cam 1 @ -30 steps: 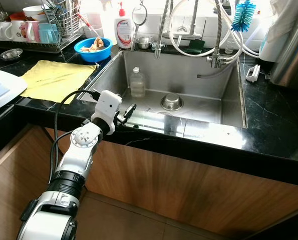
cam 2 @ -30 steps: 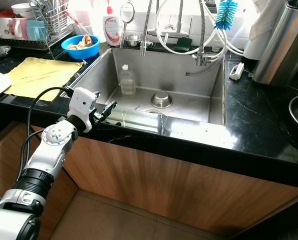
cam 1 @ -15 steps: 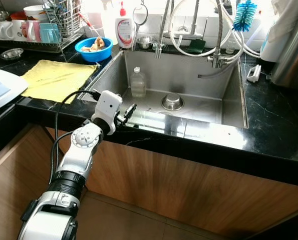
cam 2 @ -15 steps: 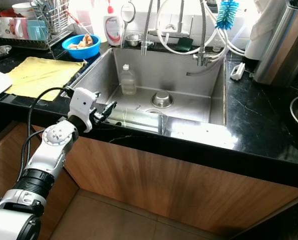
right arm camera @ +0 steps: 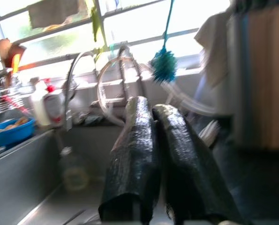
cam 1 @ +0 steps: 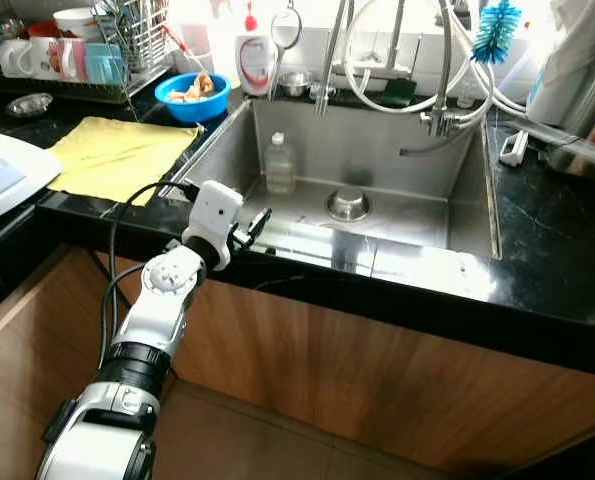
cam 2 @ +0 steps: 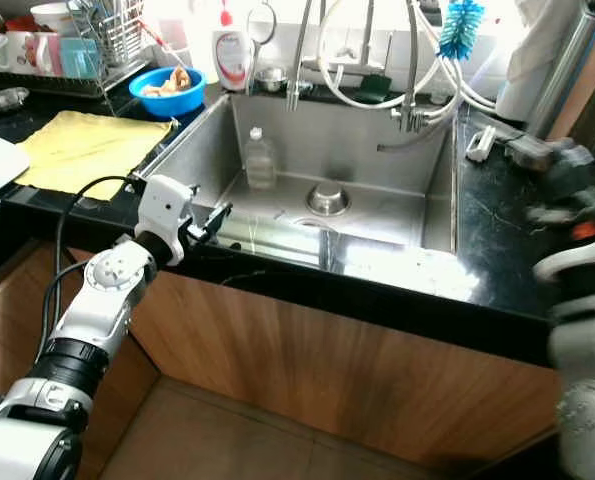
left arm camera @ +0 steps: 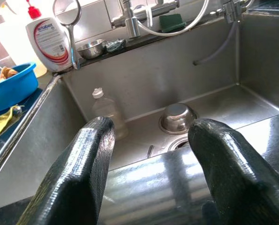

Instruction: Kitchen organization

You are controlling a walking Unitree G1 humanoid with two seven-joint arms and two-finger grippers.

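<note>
Left gripper (cam 1: 261, 217): we see it at the sink's (cam 1: 466, 180) front rim, fingers spread wide, holding nothing.
Right gripper (right arm camera: 154, 161): we see it blurred at the bench's (cam 1: 552, 240) right side, fingers pressed together, empty.
Sink contents: we spot a clear bottle (cam 1: 279, 164) and a small steel bowl (cam 1: 349, 204) on the basin floor.

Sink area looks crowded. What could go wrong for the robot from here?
The left gripper sits low at the sink front edge, fingers open; reaching in, its arm could catch the rim. The plastic bottle stands upright and may topple if nudged. The right gripper, blurred in motion with fingers together, might clip the hanging hoses.
</note>
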